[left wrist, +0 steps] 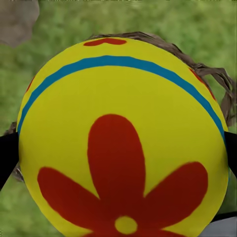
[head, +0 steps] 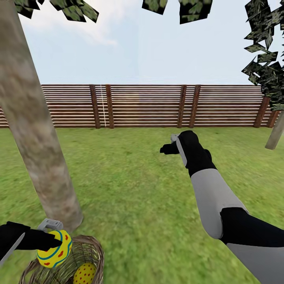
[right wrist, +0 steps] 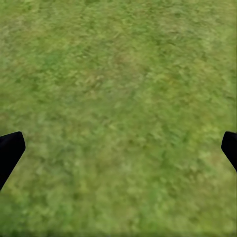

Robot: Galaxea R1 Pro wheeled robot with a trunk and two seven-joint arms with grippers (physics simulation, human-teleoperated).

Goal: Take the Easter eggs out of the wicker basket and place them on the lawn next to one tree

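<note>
Left gripper [head: 53, 246] clamped on Easter egg [head: 54, 249], held above rim of wicker basket [head: 96, 256]; in left wrist view same egg [left wrist: 123, 143] sits between dark fingertips [left wrist: 7, 155]. Second egg [head: 85, 273] lies inside basket. Basket stands on lawn [head: 134, 197] just beside foot of tree [head: 35, 130]. Right gripper [head: 167, 148] held out over bare grass, well apart from basket, jaws spread wide in right wrist view. Slatted fence [head: 146, 105] behind.
</note>
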